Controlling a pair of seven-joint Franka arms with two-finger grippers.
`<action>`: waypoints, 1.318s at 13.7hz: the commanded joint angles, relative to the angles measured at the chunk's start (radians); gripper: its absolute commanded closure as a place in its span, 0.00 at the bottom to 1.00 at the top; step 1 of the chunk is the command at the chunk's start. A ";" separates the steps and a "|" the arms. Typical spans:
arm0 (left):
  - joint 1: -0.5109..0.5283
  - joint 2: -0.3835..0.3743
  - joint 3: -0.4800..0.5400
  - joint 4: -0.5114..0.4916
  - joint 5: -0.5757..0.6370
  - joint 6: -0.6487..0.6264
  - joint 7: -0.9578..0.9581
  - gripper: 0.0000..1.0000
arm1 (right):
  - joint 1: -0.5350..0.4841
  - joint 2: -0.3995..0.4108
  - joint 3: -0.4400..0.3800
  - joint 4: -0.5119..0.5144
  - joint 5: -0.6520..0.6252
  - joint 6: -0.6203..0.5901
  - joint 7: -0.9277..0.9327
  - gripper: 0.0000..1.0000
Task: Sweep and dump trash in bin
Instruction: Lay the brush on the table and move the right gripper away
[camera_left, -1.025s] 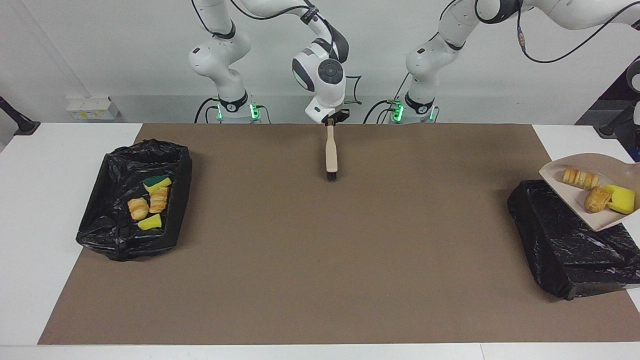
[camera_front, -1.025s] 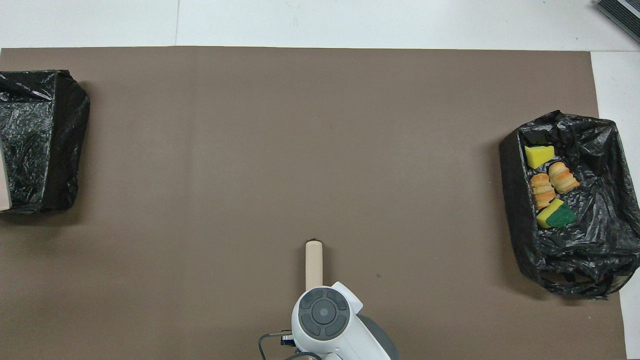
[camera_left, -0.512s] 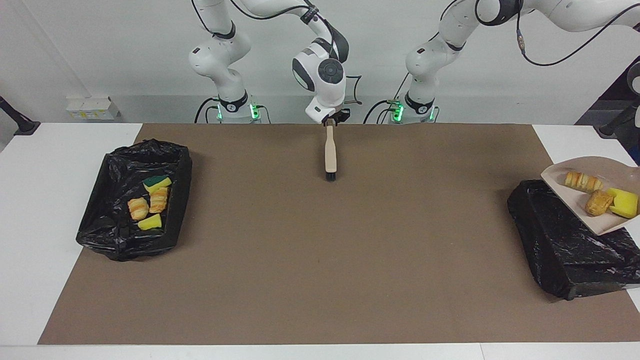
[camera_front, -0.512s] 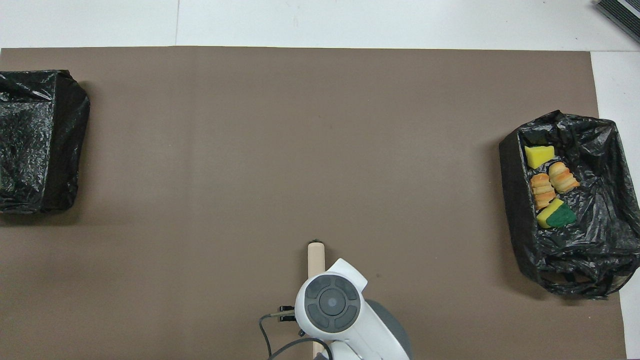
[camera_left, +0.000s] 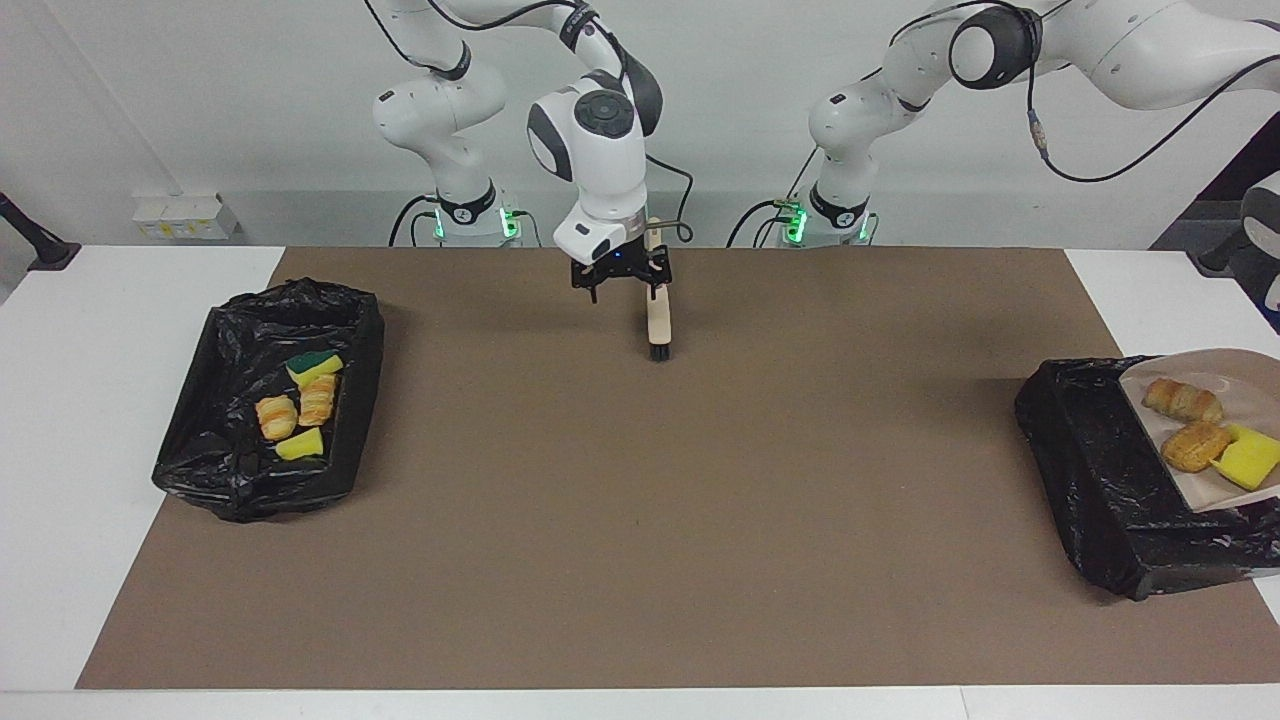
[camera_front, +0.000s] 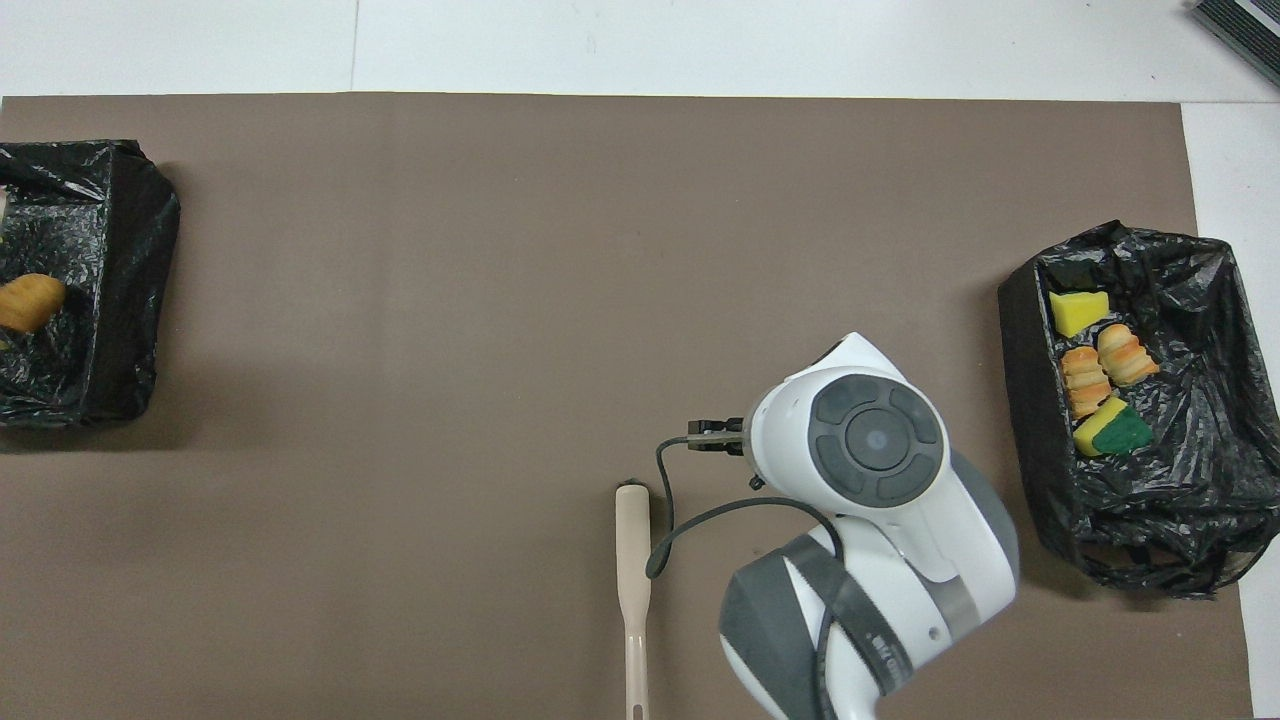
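Brown matte paper covers my desk, with white bare at both ends. From the facing view, my right fingers hang spread apart over the paper, touching nothing, just beside the brush, a smooth beige paddle with a short black bristle tuft lying flat. Crinkled glossy black plastic lines two bins. The bin at my right arm's end holds four scraps of trash: two ridged golden pastries, one yellow sponge wedge, one green-topped sponge. Over the other bin a beige dustpan tilts with three more scraps: two pastries, one yellow sponge. My left fingers are out of frame there, closed on the dustpan.

From overhead, my right fingers stick out left of the wrist; the brush's thin handle shows whole, and only one pastry shows in the left-end bin.
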 joint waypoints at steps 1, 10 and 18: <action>-0.019 -0.004 0.016 0.017 0.051 -0.025 -0.018 1.00 | -0.114 -0.003 0.011 0.017 -0.020 -0.019 -0.088 0.00; -0.152 -0.146 0.008 -0.002 0.101 -0.204 -0.021 1.00 | -0.376 -0.108 0.005 0.199 -0.049 -0.287 -0.380 0.00; -0.439 -0.358 0.007 -0.475 -0.141 -0.224 -0.359 1.00 | -0.376 -0.146 -0.085 0.414 -0.009 -0.528 -0.496 0.00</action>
